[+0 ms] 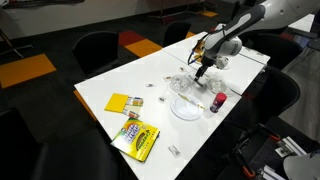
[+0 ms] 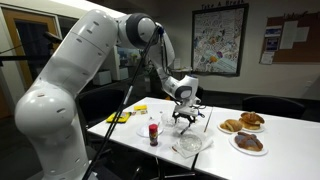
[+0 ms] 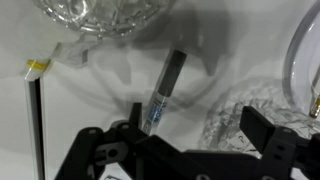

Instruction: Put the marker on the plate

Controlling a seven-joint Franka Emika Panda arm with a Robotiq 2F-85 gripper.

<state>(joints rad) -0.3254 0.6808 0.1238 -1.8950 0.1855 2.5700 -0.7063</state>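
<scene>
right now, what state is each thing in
marker: lying flat on the table, not gripped
gripper: open, low over the marker
plate: on the table, a thin stick lying on it
red cup: upright beside the plate
crayon box: lying flat

Yellow-green box [image 1: 135, 139], yellow pad [image 1: 121, 102], red cup [image 1: 218, 102]

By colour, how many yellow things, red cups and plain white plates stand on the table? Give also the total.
Yellow things: 2, a pad and a packet
Red cups: 1
Plain white plates: 3
Total: 6
</scene>
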